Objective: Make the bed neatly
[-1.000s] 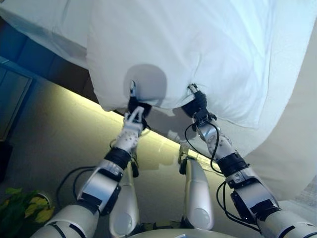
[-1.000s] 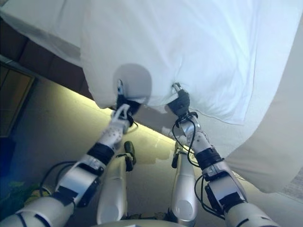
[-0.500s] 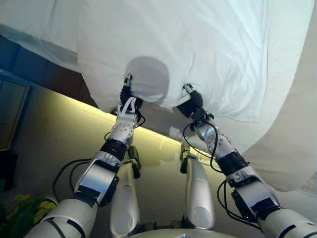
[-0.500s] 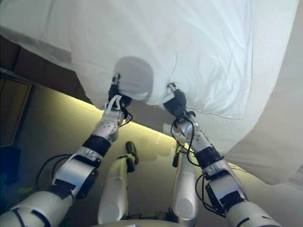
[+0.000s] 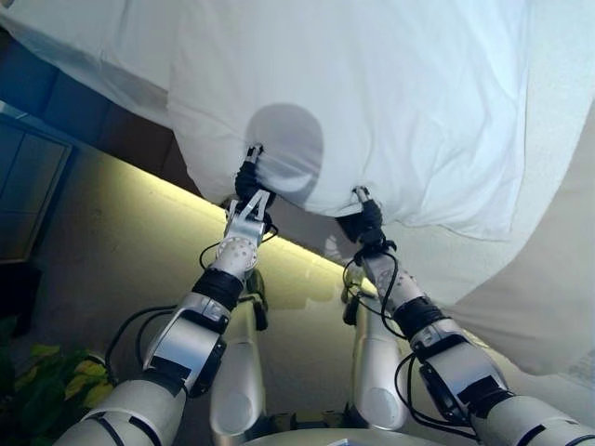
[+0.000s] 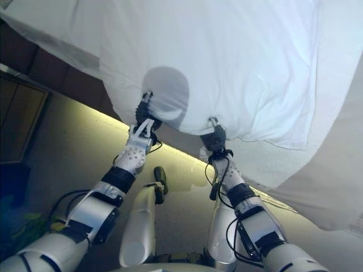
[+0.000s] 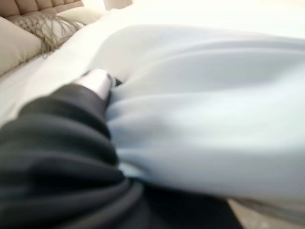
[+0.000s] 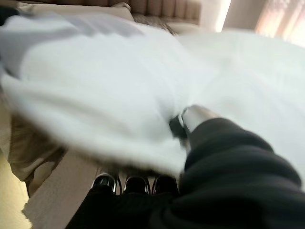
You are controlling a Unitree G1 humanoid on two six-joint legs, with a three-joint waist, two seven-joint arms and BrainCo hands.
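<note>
We see the white duvet (image 5: 372, 102) spread over the bed (image 5: 558, 232), its near edge overhanging. Our left hand (image 5: 249, 190) and right hand (image 5: 364, 221) each pinch that edge, fingers apparently curled into the cloth.

Both arms reach forward, left hand (image 5: 249, 198) and right hand (image 5: 363, 221) each with fingers curled tight.

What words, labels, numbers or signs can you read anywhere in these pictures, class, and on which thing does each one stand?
None: no view shows any readable text.
The white cloth duvet is plain, with no label or tag showing.
The left hand and right hand, both clutching the duvet's near edge, carry no legible marking.
The glossy beige floor and the beige pillow bear no print.
</note>
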